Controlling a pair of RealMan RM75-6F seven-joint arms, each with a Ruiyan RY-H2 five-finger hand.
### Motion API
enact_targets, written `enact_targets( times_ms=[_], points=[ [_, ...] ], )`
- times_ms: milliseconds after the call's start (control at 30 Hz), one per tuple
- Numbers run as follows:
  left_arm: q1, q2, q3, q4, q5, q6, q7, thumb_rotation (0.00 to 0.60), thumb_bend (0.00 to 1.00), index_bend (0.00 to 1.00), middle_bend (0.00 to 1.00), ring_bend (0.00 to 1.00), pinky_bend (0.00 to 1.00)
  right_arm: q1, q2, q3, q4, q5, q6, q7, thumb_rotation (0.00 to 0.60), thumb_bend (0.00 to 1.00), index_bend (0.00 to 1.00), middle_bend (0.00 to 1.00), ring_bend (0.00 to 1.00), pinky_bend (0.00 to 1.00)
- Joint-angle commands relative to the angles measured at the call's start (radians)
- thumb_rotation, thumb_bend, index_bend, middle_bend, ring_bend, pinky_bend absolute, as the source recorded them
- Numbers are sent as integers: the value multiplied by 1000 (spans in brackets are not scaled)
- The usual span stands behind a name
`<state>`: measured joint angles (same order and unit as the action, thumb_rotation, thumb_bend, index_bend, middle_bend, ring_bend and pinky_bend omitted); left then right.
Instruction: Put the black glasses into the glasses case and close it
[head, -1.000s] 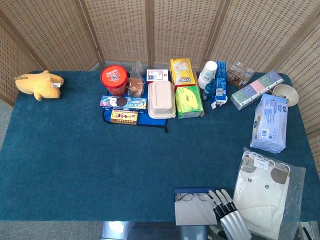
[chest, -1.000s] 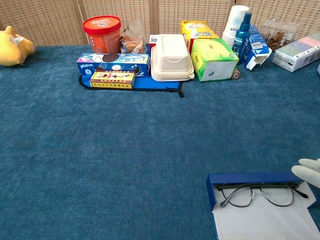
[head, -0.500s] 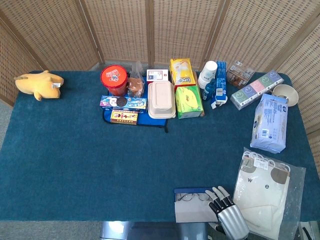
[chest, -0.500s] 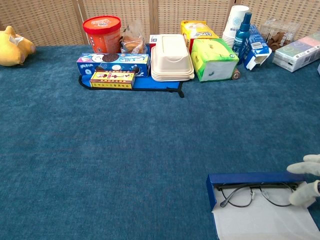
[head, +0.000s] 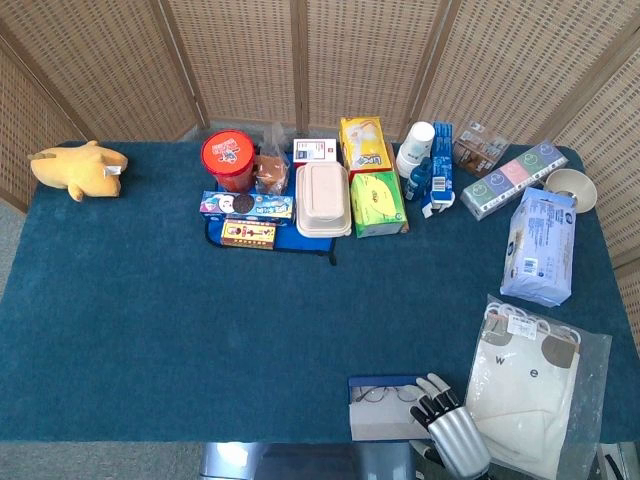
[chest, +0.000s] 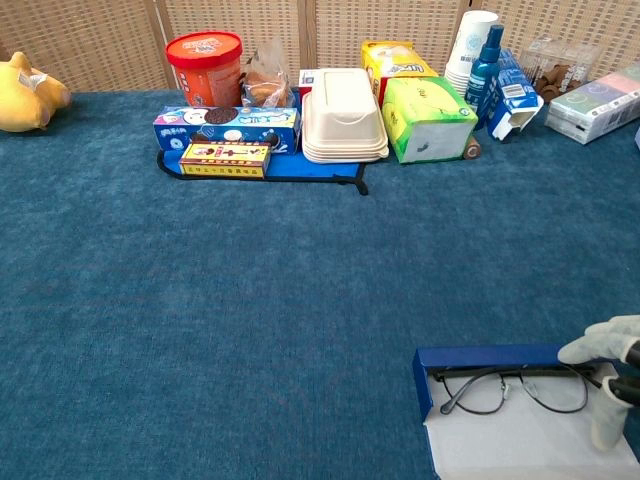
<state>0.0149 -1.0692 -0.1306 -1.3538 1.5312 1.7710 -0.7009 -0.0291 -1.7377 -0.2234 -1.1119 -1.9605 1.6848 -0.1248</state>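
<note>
Right hand (chest: 608, 372) over right end of open glasses case (chest: 520, 418), fingers half closed, holding nothing; black glasses (chest: 512, 388) lying inside

A staged test room — wicker screens (head: 300, 60) fence a blue-carpeted table (head: 150, 330) crowded with assorted snacks (head: 247, 207) and a plush toy (head: 78, 168).

Bright, even light; both views sharp, shadows faint.

I see the blue-carpeted table (head: 180, 330) carrying a yellow plush toy (head: 78, 168), a grocery cluster (head: 330, 195), the open glasses case (chest: 520, 415) and a bagged white tote (head: 525, 385).
</note>
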Motion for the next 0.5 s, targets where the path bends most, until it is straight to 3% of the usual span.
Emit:
enact_targets(
  times_ms=[33,500],
  points=[
    [2,0,0,3,0,2,-3,600,302,197,243,116,3,4,-1,3,-3,0,-5,-4,600,232,556,302,225,215],
    [15,-6,-1,22,-5,12,-31,600,301,197,243,113,3,19,2,5,-36,2,-37,-35,600,303,619,342,250,227]
  ],
)
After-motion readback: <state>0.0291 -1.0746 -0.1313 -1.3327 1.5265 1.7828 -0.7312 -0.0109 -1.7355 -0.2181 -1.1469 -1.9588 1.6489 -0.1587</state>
